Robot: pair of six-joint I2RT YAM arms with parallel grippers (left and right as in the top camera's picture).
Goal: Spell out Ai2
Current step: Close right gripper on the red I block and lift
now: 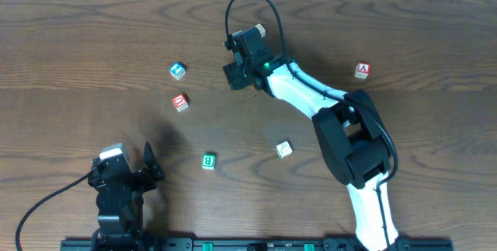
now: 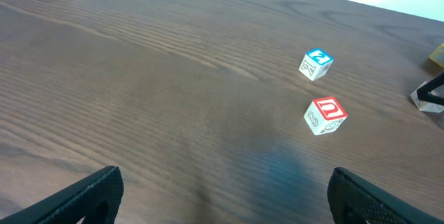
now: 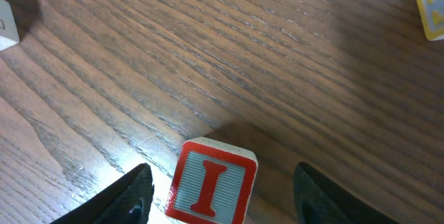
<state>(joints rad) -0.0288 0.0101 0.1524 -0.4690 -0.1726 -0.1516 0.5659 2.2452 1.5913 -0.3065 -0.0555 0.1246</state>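
While right gripper [image 3: 223, 195] straddles it | I cube [image 3: 210, 181] between jaws, untouched

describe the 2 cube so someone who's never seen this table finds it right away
From the right gripper at the far middle of the table, look to the robot's left, where two cubes sit close together. The 2 cube is the farther one, blue-topped with a white digit; the red-topped cube nearer the robot bears a white letter.

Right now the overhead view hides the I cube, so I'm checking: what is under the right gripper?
The I cube sits on the table between the fingers of the right gripper, gaps on both sides. From overhead the gripper covers it.
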